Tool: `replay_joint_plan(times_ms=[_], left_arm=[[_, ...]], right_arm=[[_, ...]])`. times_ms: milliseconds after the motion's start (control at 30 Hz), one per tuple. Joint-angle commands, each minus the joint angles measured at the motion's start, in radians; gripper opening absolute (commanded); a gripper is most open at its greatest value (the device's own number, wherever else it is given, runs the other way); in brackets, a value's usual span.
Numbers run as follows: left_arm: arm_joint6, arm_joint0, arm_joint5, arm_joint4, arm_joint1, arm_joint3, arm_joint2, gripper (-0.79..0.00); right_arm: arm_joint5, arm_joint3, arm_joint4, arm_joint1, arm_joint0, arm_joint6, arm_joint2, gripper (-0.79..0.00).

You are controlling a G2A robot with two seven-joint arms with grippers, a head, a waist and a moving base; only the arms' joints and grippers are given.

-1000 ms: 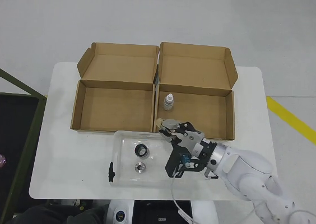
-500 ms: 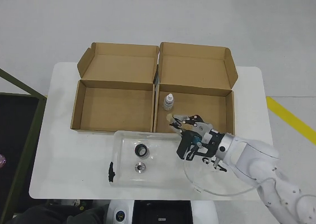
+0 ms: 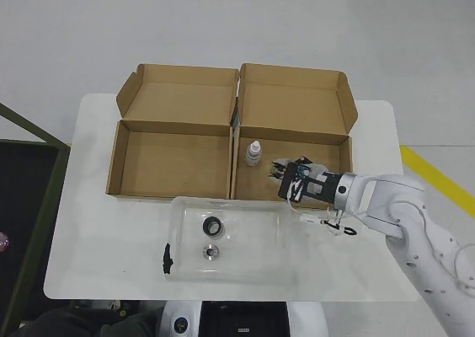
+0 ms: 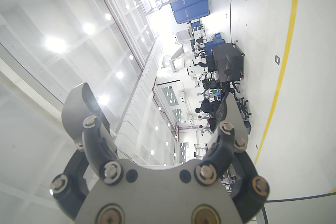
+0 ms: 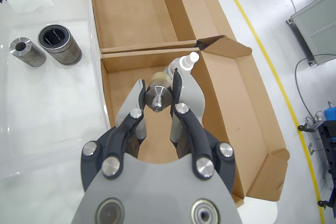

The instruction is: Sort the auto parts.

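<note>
My right gripper (image 5: 158, 93) (image 3: 278, 167) is shut on a metal threaded part (image 5: 156, 96) with a tan end. It hangs over the right cardboard box (image 3: 322, 177) (image 5: 223, 109), beside a small white spray bottle (image 3: 254, 152) (image 5: 183, 62) standing in that box. The left cardboard box (image 3: 170, 164) (image 5: 131, 4) holds nothing I can see. In the clear plastic tray (image 3: 246, 253) (image 5: 52, 114) lie a black-lined bearing sleeve (image 3: 213, 226) (image 5: 59, 44) and a steel bushing (image 3: 211, 251) (image 5: 27, 51). My left gripper (image 4: 157, 107) is open, pointing out across the room, tilted slightly up.
The boxes stand side by side at the back of the white table (image 3: 94, 219), lids folded back. A small black piece (image 3: 168, 258) sits at the tray's left edge. A dark green cart (image 3: 2, 211) stands left of the table.
My right gripper has carried the threaded part from the tray's back edge back and to the right, over the right box near the bottle.
</note>
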Motion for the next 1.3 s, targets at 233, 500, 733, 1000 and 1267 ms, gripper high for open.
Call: replay_joint_plan(times_ms=[233,500,733,1000,1267], left_arm=[[0.000,0.000,0.000,0.000,0.000,0.000,0.000,0.000],[0.000,0.000,0.000,0.000,0.000,0.000,0.000,0.000],[0.000,0.000,0.000,0.000,0.000,0.000,0.000,0.000],[0.000,0.000,0.000,0.000,0.000,0.000,0.000,0.000],[0.000,0.000,0.000,0.000,0.000,0.000,0.000,0.000]], right_arm=[[-0.026,0.187,0.186,-0.029,0.160,0.165,-0.095,-0.785],[-0.029,0.345,0.262,-0.065,0.306,0.289,-0.212,-0.785],[-0.020,0.458,0.275,-0.096,0.384,0.324,-0.294,-0.785],[-0.009,0.528,0.255,-0.121,0.433,0.327,-0.352,-0.763],[0.005,0.579,0.232,-0.142,0.464,0.324,-0.393,-0.603]])
